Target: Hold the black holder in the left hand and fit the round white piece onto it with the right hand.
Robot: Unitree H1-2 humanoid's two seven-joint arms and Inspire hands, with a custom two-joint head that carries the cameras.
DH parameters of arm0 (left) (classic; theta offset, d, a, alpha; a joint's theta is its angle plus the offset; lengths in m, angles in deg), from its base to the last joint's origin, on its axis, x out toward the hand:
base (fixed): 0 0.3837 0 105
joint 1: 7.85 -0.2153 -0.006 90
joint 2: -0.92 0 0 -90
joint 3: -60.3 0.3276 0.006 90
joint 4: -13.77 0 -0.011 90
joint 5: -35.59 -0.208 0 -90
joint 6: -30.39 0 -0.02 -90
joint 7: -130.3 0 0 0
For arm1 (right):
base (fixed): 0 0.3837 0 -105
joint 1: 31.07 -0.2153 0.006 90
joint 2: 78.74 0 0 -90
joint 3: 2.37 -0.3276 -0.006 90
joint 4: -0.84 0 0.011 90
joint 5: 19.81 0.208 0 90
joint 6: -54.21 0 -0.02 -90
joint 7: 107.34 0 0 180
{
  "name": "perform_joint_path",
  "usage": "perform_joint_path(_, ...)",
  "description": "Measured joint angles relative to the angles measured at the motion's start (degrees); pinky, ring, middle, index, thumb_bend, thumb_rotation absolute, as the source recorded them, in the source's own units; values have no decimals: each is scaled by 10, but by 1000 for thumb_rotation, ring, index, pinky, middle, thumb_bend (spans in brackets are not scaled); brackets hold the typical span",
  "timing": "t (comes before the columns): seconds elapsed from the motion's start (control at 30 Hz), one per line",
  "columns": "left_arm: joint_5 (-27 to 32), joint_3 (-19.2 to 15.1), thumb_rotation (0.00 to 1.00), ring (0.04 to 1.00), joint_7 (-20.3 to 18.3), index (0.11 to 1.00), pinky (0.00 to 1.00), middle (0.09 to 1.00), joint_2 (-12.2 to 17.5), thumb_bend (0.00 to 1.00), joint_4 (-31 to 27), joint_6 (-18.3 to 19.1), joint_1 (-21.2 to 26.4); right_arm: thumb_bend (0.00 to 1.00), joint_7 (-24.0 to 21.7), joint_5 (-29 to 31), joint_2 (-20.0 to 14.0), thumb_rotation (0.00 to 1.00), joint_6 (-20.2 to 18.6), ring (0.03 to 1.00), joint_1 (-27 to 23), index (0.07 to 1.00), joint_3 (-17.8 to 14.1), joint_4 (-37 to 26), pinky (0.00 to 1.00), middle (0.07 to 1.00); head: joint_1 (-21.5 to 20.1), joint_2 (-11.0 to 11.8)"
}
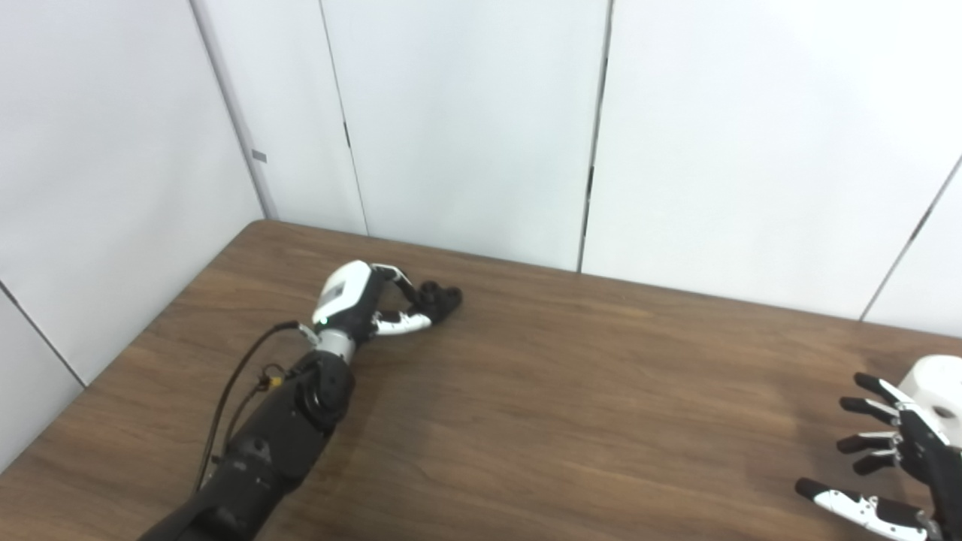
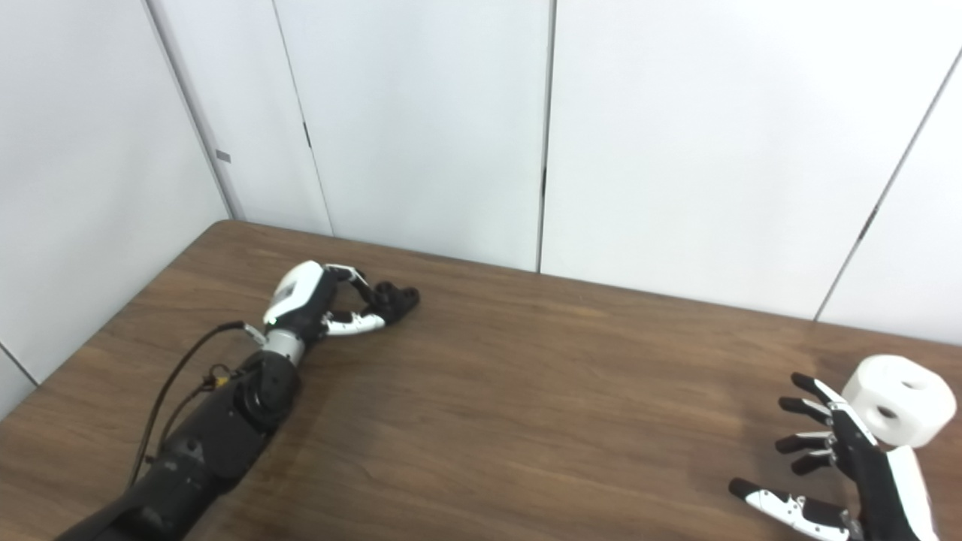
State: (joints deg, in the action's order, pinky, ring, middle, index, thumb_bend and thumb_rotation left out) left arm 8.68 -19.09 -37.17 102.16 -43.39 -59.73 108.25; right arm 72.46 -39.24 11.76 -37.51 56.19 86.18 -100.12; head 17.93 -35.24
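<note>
The black holder (image 1: pixel 443 296) lies on the brown table (image 1: pixel 571 406) at the back left. My left hand (image 1: pixel 361 302) reaches over it, fingers curled onto its near end and the thumb (image 1: pixel 404 324) pressed in from below. The holder still rests on the table. It also shows in the right eye view (image 2: pixel 397 298). The round white piece (image 2: pixel 899 400), a short cylinder with a hole, lies on its side at the far right. My right hand (image 2: pixel 834 466) is open with fingers spread, just left of the piece and in front of it, not touching it.
White wall panels (image 1: pixel 466 128) stand close behind the table's far edge and along its left side. A black cable (image 1: pixel 233 391) loops beside my left forearm. The table's right edge is out of the picture.
</note>
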Motion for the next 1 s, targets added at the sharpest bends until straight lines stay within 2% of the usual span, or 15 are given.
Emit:
perform_joint_path(0.2,-3,32,64,897,-33,483,874,827,-2,524,-58,-8,-20,662,3,-13,0,0,2,569,-3,849,1,12,445,765,-18,-4)
perform_joint_path(0.4,-26,65,69,894,-60,484,871,828,-6,524,-122,-20,-40,660,8,-15,0,0,14,577,-4,847,2,20,459,765,-40,-9)
perform_joint_path(0.57,-36,81,67,904,-99,485,813,842,-5,524,-175,-28,-57,667,18,-21,0,0,27,577,-8,844,3,39,457,760,-66,-12)
perform_joint_path(0.77,-45,92,68,903,-141,485,794,853,-5,524,-223,-50,-72,662,29,-25,1,53,54,581,-8,845,5,56,470,757,-96,-19)
perform_joint_path(1.0,-47,107,69,906,-186,486,829,862,-6,523,-251,-85,-78,648,34,-33,6,68,61,592,-9,845,9,56,481,757,-122,-27)
